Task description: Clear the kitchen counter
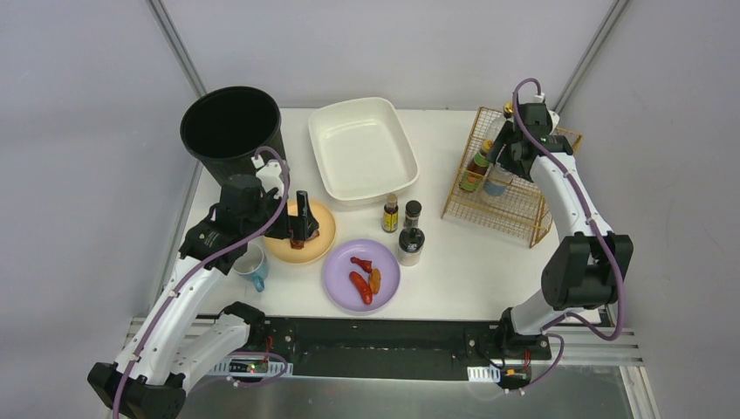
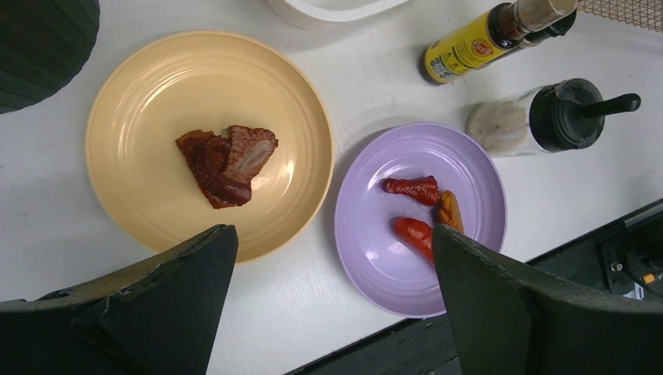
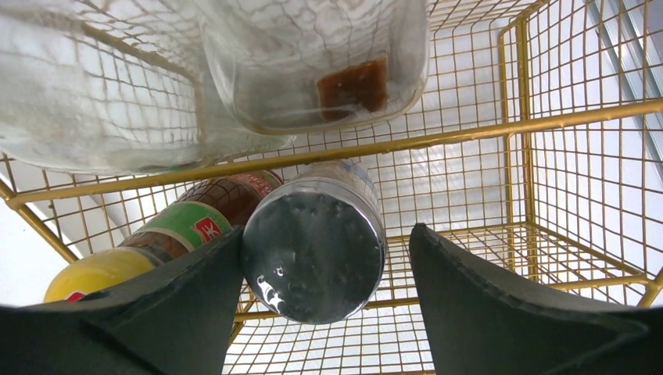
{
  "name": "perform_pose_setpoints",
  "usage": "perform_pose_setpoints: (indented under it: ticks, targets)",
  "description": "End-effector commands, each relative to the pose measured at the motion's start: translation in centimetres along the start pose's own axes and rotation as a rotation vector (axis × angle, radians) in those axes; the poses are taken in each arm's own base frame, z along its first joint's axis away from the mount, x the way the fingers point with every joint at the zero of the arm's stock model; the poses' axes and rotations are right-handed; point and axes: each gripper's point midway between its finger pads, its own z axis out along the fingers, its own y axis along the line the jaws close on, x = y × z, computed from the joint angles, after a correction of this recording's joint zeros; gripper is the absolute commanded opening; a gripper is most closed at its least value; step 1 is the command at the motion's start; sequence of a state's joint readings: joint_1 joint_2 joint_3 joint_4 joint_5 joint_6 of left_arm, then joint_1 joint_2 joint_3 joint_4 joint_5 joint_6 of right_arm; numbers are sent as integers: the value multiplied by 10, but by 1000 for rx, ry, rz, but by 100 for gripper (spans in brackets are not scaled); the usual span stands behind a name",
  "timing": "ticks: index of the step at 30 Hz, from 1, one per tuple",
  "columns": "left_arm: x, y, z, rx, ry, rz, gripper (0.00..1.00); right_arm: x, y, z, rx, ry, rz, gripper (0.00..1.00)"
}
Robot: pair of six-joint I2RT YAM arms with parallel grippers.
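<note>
Though my right arm hides much of the rack, I count two plates, three bottles on the tabletop; both my jaws gape.

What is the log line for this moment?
left gripper: open, above yellow plate | right gripper: open, around shaker in wire rack | purple plate: on counter

White arms, purple cables, matte black left hand and right hand.
</note>
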State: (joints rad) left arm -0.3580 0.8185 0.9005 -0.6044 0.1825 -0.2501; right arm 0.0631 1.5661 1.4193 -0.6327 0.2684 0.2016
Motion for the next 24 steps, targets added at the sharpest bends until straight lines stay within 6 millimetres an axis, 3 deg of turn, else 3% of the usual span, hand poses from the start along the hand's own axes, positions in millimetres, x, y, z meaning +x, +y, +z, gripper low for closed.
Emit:
perform_pose_setpoints:
  ticks: [1,16,19,24]
  targets:
    - [-6,-2,-1,12,-17,-1,100,-13,3,-16,-29,-45,29,79]
    - [-6,-3,-2,16,-20,0,100,-31,-18,-96,-54,-170,34,81]
    - [-6,-3,-2,18,-19,-1,100,-24,-14,-114,-107,-159,25,82]
    - [-6,-3,-2,17,-19,0,100,10,5,-134,-212,-52,-68,83]
